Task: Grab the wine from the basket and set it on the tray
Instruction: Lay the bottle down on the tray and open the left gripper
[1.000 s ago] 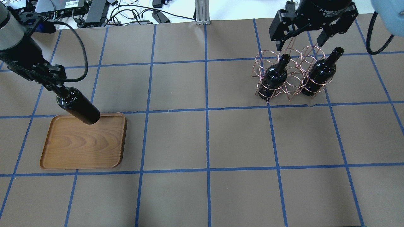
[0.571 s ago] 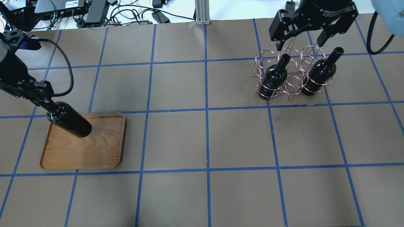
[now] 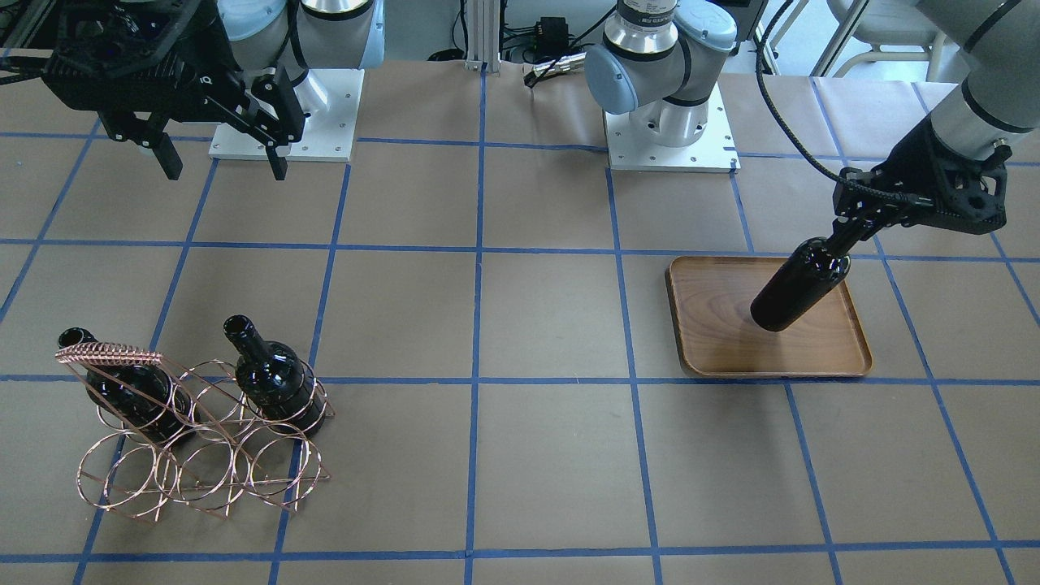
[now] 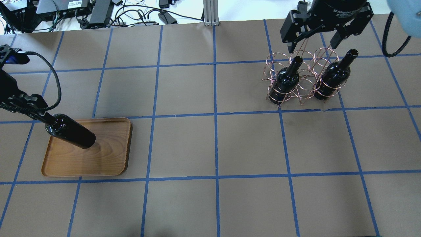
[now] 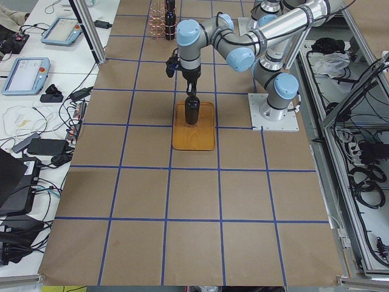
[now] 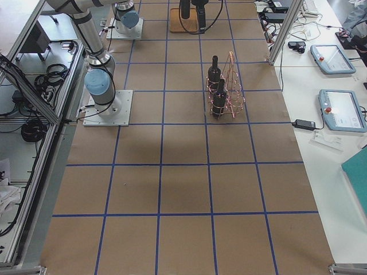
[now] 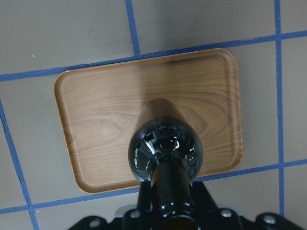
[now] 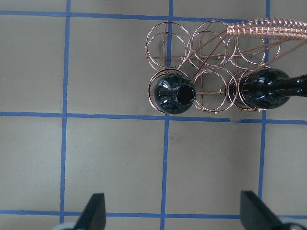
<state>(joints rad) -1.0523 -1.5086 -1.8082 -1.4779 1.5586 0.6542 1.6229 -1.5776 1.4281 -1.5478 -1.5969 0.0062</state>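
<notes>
Three bottles in sight: two bottles (image 4: pixel 287 80) standing in the basket (image 4: pixel 304 89) with one ring between them, and the wine (image 4: pixel 70 135) out over the tray (image 4: pixel 98 158), well apart from the rest across the table (image 4: pixel 213 148). Gripped by the neck in the left gripper (image 4: pixel 42 116), fingers drawn in narrow against the glass. Seen from overhead, appears to lean, base toward the tray's middle. Seen from the exterior left camera, hangs upright instead, neck up, base right down at the wood. Cannot tell from any view whether base and tray touch. Through the left wrist camera, a look straight down over the bottle's shoulder, with wood grain showing to both sides and beyond the base. Right gripper (image 4: pixel 312 46) poised above the basket's far side, fingers spread wide, holding nothing. Only through the right wrist camera, a look straight down into the open mouth of one basket bottle, with the second crossed by wires running to the coiled handle (image 8: pixel 268 26).
</notes>
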